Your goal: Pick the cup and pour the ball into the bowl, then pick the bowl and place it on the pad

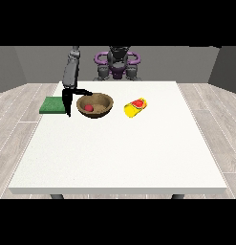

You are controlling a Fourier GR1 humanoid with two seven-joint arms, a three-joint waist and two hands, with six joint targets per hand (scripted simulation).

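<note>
Three task items sit in a row near the far edge of the tabletop (119,153): a green pad (52,105) at the far left corner, a wooden bowl (95,105) just beside it toward the middle, and a yellow cup (135,107) on its side a little further right. A red ball (89,108) rests inside the bowl, so the pour looks done, and the tipped cup, lying apart from the bowl with its red patch showing, reads as set aside afterwards.

At the view's left, the robot hand (68,101) hangs from a grey arm (70,72) into the gap between pad and bowl. One dark digit stretches sideways toward the bowl's near-side rim while the others point down at the tabletop; the spread suggests an open posture bracketing the rim, not yet closed on it. Whether any digit touches the wood cannot be told. That placement makes sense for the remaining step: taking the bowl at the rim nearest the pad leaves only a short carry leftward.

No second robot hand shows at the view's right.

With the ball sitting off-centre in the bowl, a level lift would keep it from rolling out during the move.
</note>
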